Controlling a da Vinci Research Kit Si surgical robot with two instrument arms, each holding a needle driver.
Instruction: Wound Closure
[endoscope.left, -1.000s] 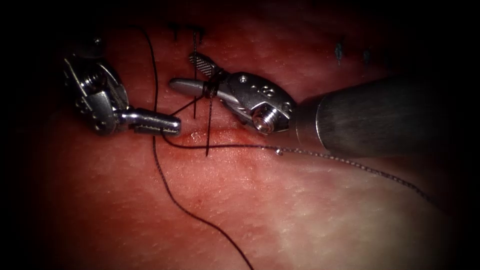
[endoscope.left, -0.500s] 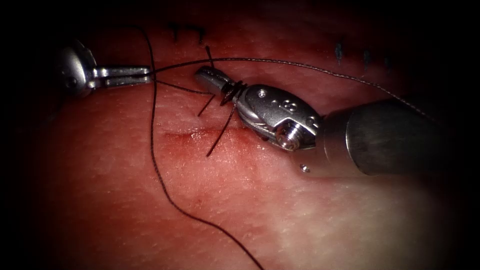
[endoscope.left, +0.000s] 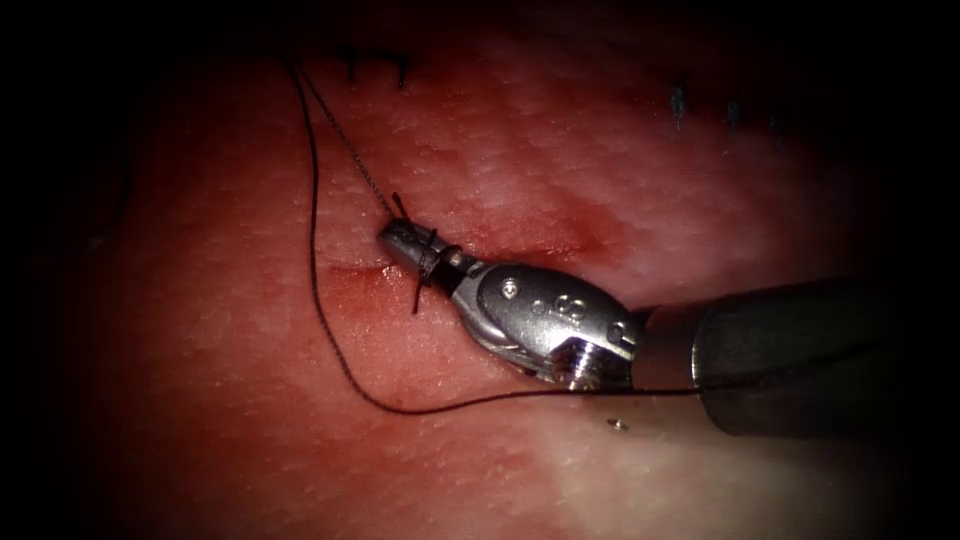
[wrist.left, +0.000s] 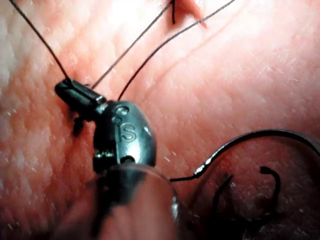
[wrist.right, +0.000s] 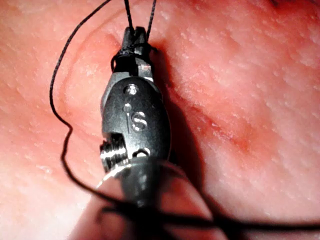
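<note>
Down and leftward has gone the right tool (endoscope.left: 398, 238) in the last half second, from beside the upper stitches to the left end of the cut (endoscope.left: 350, 272), where its tip now sits low over the tissue (endoscope.left: 500, 150). The left tool, which gripped the thread at the upper left half a second ago, has drawn away from that spot, and its jaws are closed on the thread. The right tool's jaws are pressed together on the thread (endoscope.left: 312, 250), with a few turns of it wound round them just behind the tip and a short end hanging below onto the cut. From the tip one strand runs tight up and to the left. A second, slack strand drops down the left side of the cut, bends right and passes over the tool's shaft. Seen from the right wrist, the same clenched tip (wrist.right: 134, 34) has the dark turns around it and two strands leaving upward. The left wrist view looks onto the left tool (wrist.left: 67, 90), and beside its shaft lies the needle (wrist.left: 265, 134). It rests loose on the tissue with its curve arching upward, held by neither tool and not in the tissue as far as I can see. Its thread joins at the end nearest the shaft.
</note>
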